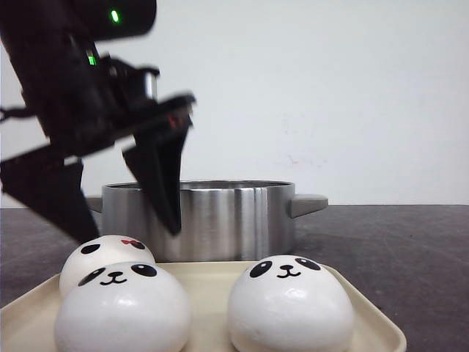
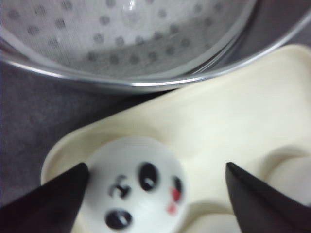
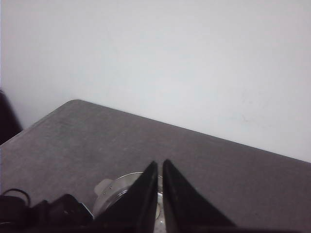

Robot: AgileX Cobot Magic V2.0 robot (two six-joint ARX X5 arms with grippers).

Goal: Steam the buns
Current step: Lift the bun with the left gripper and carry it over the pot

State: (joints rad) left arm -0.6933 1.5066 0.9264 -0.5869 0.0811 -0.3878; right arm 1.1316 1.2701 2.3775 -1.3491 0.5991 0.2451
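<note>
**Left gripper reaching for a panda bun**

The left gripper (image 1: 110, 202) is hanging wide open over the back left bun (image 2: 133, 187), the one with red marks. It should come straight down, then squeeze softly. The steel pot (image 1: 212, 216) is sitting just behind it, and the cream tray (image 1: 366, 315) is holding three buns. The right gripper (image 3: 160, 194) is nearly closed, holding nothing, above a dark grey table (image 1: 396, 242) by a white wall (image 1: 330, 88).

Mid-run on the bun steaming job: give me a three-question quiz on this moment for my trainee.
1. How many buns show on the tray in the front view?
2. True or false: the left pincer is open over the bun with the red mark.
3. The steamer pot is: A) holding a bun, B) showing only its perforated floor in the left wrist view.

Key: 1) three; 2) true; 3) B
</note>
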